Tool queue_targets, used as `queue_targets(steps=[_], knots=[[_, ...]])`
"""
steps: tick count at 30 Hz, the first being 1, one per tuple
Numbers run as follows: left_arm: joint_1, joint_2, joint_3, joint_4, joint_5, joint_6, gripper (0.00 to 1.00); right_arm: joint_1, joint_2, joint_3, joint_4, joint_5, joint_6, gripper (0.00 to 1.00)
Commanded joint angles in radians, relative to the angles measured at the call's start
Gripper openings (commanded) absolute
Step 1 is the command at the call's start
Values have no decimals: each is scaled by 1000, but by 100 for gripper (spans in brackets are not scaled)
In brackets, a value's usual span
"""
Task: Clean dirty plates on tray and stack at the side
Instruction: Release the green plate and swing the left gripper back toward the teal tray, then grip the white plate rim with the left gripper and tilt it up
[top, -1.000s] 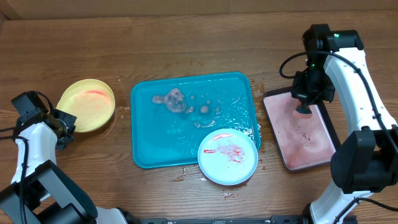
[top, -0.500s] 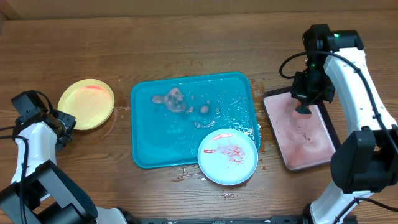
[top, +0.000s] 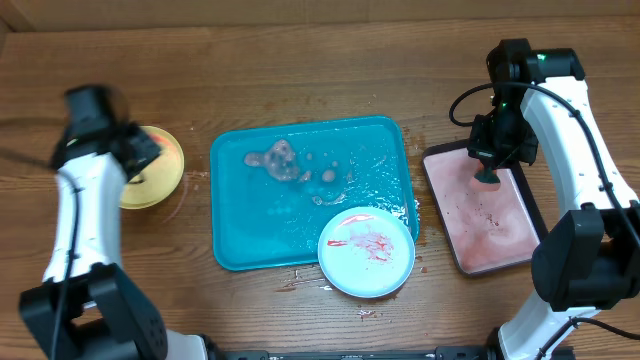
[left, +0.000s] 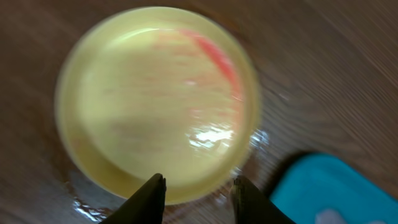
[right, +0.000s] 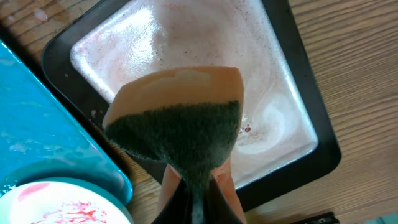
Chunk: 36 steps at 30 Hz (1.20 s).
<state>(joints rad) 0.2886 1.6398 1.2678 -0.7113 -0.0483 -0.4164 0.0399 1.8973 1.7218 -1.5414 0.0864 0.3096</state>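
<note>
Release looks finished: the left gripper (left: 198, 186) now hangs parted and empty, swung over the yellow-green plate (left: 155, 106), which lies flat on the table just beneath its fingertips, beside the tray (top: 260, 220). Judged set aside, it leaves the smeared light blue plate (top: 366, 251), well off to the gripper's right on the tray's corner.

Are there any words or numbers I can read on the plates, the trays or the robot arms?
None: no words, numbers or labels can be read anywhere.
The yellow-green plate, light blue plate, teal tray, black-rimmed tray and sponge are all plain.
The right arm shows only a small green light, no writing.
</note>
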Motion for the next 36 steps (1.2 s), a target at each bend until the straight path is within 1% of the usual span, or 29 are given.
queue_targets(steps=[1, 4, 6, 7, 11, 14, 18, 22, 26, 29, 36], knots=[[-185, 2, 42, -61, 60, 166, 40, -4, -10, -1, 1, -10, -3, 4], [-336, 6, 40, -144, 165, 264, 43, -4, -10, -1, 1, -10, -3, 4], [-439, 8, 35, -212, 206, 282, 45, -4, -10, -1, 0, -10, -3, 4], [-528, 8, 26, -261, 222, 282, 44, -4, -10, -1, 1, -10, -11, 4], [-658, 8, 24, -330, 234, 282, 47, -4, -10, -1, 1, -14, -19, 4], [-721, 8, 18, -323, 270, 282, 51, -4, -10, -1, 2, -14, -19, 4], [-753, 13, 1, -286, 293, 283, 51, -4, -10, -1, 2, -21, -22, 4], [-753, 77, -6, -217, 333, 292, 51, -4, -10, -1, 3, -29, -23, 4], [-754, 153, -6, -177, 419, 368, 50, -4, -10, -1, 2, -29, -23, 4], [-754, 199, -6, -152, 481, 404, 50, -4, -10, -1, 2, -29, -23, 4], [-754, 238, -6, -137, 573, 489, 53, -4, -10, -1, 3, -29, -22, 4]])
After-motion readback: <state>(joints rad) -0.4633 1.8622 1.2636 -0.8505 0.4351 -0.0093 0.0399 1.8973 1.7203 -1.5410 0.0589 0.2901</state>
